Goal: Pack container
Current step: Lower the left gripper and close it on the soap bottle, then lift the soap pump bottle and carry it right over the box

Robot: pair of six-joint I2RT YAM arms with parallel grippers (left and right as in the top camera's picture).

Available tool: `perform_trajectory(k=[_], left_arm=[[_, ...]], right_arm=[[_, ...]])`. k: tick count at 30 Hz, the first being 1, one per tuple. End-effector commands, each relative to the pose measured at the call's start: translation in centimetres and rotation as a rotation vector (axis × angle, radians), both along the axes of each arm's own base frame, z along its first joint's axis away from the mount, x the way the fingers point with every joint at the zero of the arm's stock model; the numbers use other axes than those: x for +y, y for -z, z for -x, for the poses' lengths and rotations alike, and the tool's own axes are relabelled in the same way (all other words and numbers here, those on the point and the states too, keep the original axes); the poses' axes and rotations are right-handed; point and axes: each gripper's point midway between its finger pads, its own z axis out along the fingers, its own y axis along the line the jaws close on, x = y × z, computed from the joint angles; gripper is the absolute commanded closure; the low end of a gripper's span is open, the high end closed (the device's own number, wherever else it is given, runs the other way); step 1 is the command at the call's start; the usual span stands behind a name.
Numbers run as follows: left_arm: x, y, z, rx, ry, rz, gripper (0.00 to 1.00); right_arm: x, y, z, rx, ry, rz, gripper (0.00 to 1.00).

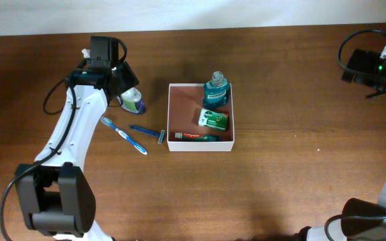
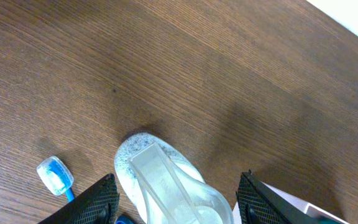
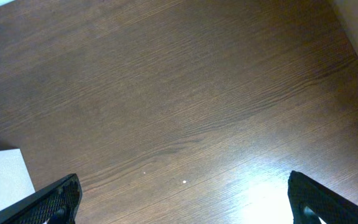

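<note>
Left hand (image 2: 176,190) straddles the toiletry bottle (image 1: 134,102) near the container (image 1: 200,146), apparently poised to lift it, grip unconfirmed; right hand (image 3: 182,186) waits wide open, well apart.

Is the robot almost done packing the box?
About halfway. The mouthwash, green packet and toothpaste already lie in the container. The left gripper has its open jaws either side of a white bottle, not yet lifted. The toothbrush and razor wait on the table. The right gripper is open, holding nothing.
</note>
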Motion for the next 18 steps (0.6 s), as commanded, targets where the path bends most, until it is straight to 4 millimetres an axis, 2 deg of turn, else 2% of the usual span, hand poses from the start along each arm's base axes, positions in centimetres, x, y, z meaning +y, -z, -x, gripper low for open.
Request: perform_trajectory(k=[1,5,7,12,16,18], left_arm=[[0.4,1.5,-0.2,0.033,-0.005,-0.013,0.38],[0.3,1.5,-0.3,0.029,-0.006,-0.012,0.39],[0.3,1.5,-0.3,0.029,-0.005,-0.012,0.5],[0.4,1.4,-0.4,0.026,-0.006,-0.012,0.66],[0.3,0.7,-1.1,-0.009,0.036,-0.037,0.66],[0.2,-0.3,-1.7,-0.033,0.094,-0.074,0.7]], right_arm=[[-0.1,0.0,-0.2,-0.006,0.011,-0.009,0.02],[-0.1,0.0,-0.2,-0.006,0.011,-0.009,0.02],[-0.1,0.0,-0.2,-0.006,0.011,-0.009,0.01],[-0.1,0.0,-0.2,-0.006,0.011,-0.009,0.01],[-0.1,0.0,-0.2,-0.006,0.011,-0.009,0.02],[-0.1,0.0,-0.2,-0.006,0.011,-0.009,0.01]])
